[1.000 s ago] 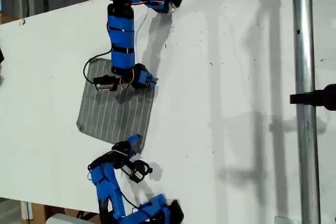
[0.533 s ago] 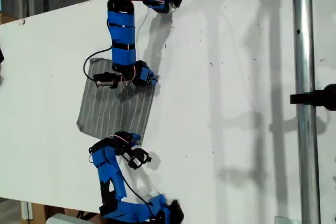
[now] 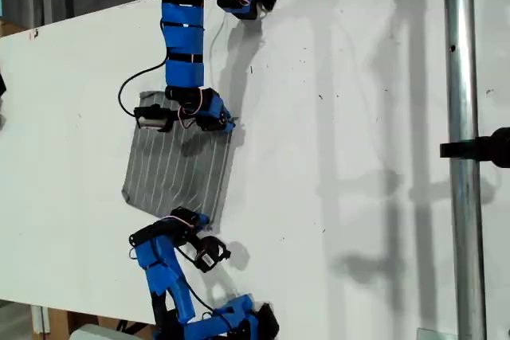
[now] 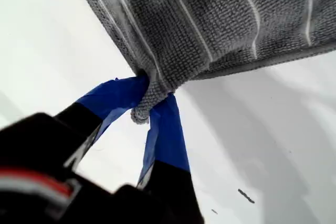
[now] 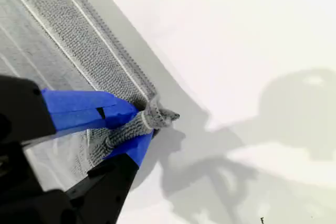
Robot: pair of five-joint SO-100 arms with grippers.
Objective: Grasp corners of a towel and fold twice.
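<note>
From the exterior view you see the towel (image 3: 178,162) flat on the white table (image 3: 343,157), one blue arm at each of its exterior-view right corners. In the first wrist view, my first gripper (image 4: 149,109) pinches a towel corner (image 4: 140,114). In the second wrist view, my second gripper (image 5: 137,127) clamps another corner (image 5: 160,115).

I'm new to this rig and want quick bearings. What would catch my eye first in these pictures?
A grey striped towel lies on the white table, toward the exterior view's left, stretched between two blue arms. My first gripper has a towel corner pinched between its blue fingers. My second gripper pinches another corner, whose tip pokes out past the fingers.
</note>
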